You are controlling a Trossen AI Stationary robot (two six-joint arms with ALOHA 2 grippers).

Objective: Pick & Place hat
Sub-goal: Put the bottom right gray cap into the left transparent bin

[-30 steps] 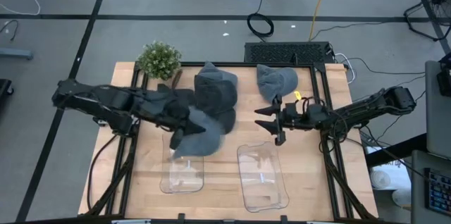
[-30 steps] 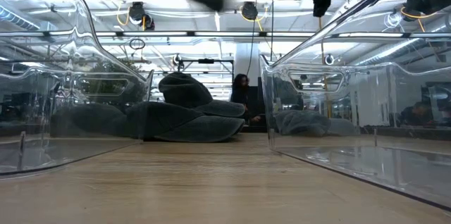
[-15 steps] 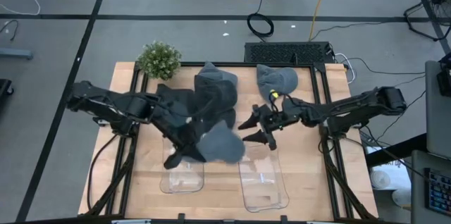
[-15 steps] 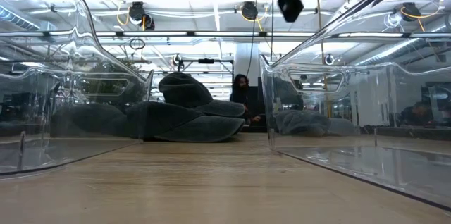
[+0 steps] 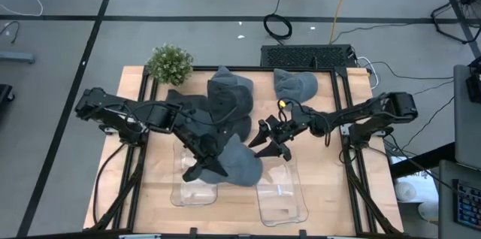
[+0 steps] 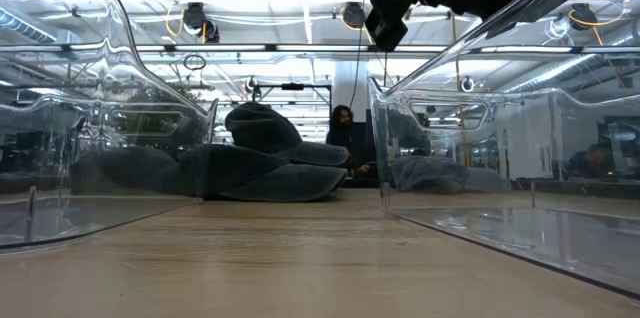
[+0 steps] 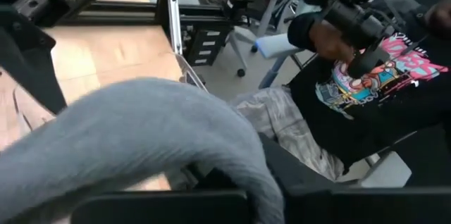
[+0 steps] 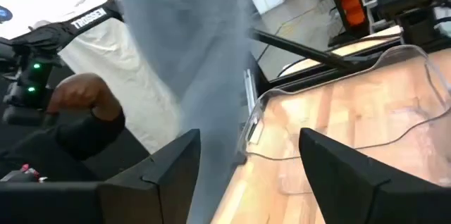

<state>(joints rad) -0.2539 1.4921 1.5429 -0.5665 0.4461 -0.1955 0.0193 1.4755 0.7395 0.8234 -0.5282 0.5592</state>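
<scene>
Hat: grey hat (image 5: 242, 165) hung in the air between the two clear bins, over the table's front middle; its long axis ran roughly from the left arm toward the right bin (image 5: 280, 188), crown end toward the right.
Left gripper: left gripper (image 5: 213, 165) was clamped on the hat's edge, above the left bin (image 5: 197, 185).
Right gripper: right gripper (image 5: 264, 140) stood just beside the hat with its fingers (image 8: 175, 175) spread wide, holding nothing.
Pile: more grey hats (image 5: 228, 98) lay at the table's back, one (image 5: 294, 83) apart to the right.
Surface: wooden table (image 5: 161, 170), a small plant (image 5: 170, 63) at its back left corner.
Room: grey floor with cables; a seated person (image 7: 366, 90) in a dark printed shirt beyond the table.
</scene>
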